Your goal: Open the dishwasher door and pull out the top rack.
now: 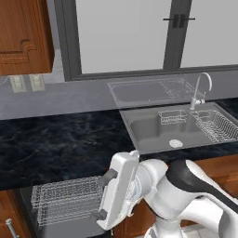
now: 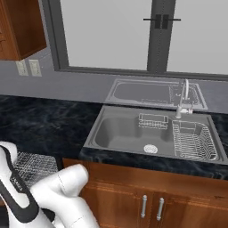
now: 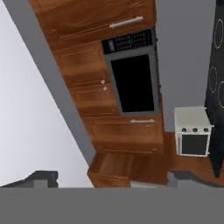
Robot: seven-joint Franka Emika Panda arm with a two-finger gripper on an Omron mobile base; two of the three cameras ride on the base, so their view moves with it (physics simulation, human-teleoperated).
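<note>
Rack [image 1: 65, 200] of thin stiff wire, likely light and best hooked at its front rim, sits pushed in at lower left, while the gripper [image 3: 111, 180], tips wide apart, holds nothing.

White glossy arm [image 1: 186, 204] with rounded bulbous links, a black curved band over the upper link. Flat white hand block [image 1: 118, 190] with two short dark grey stubs on its side. Dark grey fingertips [image 3: 43, 178].
</note>
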